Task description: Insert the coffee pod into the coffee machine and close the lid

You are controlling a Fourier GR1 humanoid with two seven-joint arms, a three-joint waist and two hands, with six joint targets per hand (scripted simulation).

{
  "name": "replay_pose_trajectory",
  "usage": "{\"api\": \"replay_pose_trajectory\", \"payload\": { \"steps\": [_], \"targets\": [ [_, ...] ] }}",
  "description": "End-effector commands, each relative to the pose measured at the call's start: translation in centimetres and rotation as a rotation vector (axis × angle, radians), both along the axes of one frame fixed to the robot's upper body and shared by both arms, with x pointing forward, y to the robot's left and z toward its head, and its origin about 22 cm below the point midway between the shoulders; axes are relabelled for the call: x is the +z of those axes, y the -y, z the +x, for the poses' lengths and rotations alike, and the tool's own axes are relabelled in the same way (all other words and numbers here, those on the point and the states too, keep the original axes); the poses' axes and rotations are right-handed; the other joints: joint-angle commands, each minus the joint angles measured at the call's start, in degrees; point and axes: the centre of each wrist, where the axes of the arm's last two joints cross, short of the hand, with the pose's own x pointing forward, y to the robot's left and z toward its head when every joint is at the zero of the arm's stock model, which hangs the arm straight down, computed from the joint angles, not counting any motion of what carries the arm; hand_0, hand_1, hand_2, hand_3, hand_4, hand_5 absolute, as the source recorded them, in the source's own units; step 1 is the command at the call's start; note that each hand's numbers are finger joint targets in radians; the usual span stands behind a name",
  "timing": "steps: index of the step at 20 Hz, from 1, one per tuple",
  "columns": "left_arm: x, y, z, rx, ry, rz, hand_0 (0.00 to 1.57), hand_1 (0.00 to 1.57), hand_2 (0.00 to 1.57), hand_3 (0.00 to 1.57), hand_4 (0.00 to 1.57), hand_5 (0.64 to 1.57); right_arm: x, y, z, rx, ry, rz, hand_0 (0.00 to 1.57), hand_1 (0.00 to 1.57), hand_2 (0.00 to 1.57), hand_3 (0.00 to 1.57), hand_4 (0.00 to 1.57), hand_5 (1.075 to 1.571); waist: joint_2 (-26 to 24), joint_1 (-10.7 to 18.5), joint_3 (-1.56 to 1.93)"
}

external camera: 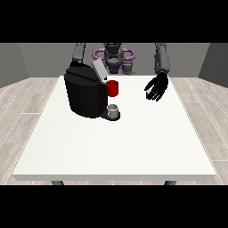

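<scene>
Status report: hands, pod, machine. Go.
Hand at view's right open, hovering over the table, holding nothing. Other hand hidden behind coffee machine. Grey thing at machine's base. Lid up.

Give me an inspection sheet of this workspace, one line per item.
Surface: white table, mostly bare.
Job's things: black coffee machine at the view's left, lid raised; a red thing at the machine; a grey thing at its base, cannot tell if it is the pod.
Clutter: nothing seen.
Hands: hand at the view's right above the table, fingers relaxed, holding nothing; other hand hidden behind the machine.
Cables: nothing seen.
Surroundings: wood floor, grey walls.
</scene>
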Motion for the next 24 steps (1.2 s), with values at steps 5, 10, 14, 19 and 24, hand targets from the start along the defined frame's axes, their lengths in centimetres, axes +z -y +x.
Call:
{"api": "replay_pose_trajectory", "payload": {
  "steps": [5,10,14,19,24],
  "targets": [
    [-1.5,3.1,0.6,-0.069,-0.044,0.215,0.76,0.76,0.95,0.81,0.34,1.571,-1.7,1.1,0.7,0.04,-0.046,-0.016,0.0,0.0,0.0,0.0,0.0,1.571,-1.34,0.0,0.03],
    [-1.8,-0.1,0.5,-0.082,-0.14,0.325,0.76,0.76,0.93,0.77,0.35,1.571,-1.3,-0.9,0.8,0.023,-0.027,0.006,0.0,0.0,0.0,0.0,0.0,1.571,-0.24,0.79,0.01],
    [-3.4,0.6,-0.1,-0.137,-0.205,0.329,0.76,0.76,0.98,0.86,0.4,1.571,-2.7,2.0,0.6,-0.002,-0.119,0.014,0.0,0.0,0.0,0.0,0.0,1.571,-4.26,1.55,0.01],
    [-3.5,1.2,1.2,-0.124,-0.126,0.296,1.12,1.12,1.2,1.09,0.39,1.571,-2.9,1.1,0.8,0.01,-0.086,0.026,0.0,0.0,0.0,0.0,0.0,1.571,-2.51,0.54,-0.01],
    [-0.8,1.8,2.6,-0.2,-0.074,0.126,1.42,1.42,1.4,1.33,0.49,1.571,-5.3,3.0,-0.1,-0.07,-0.13,-0.048,0.0,0.0,0.0,0.0,0.0,1.571,-4.51,2.96,0.0]
  ]
}}
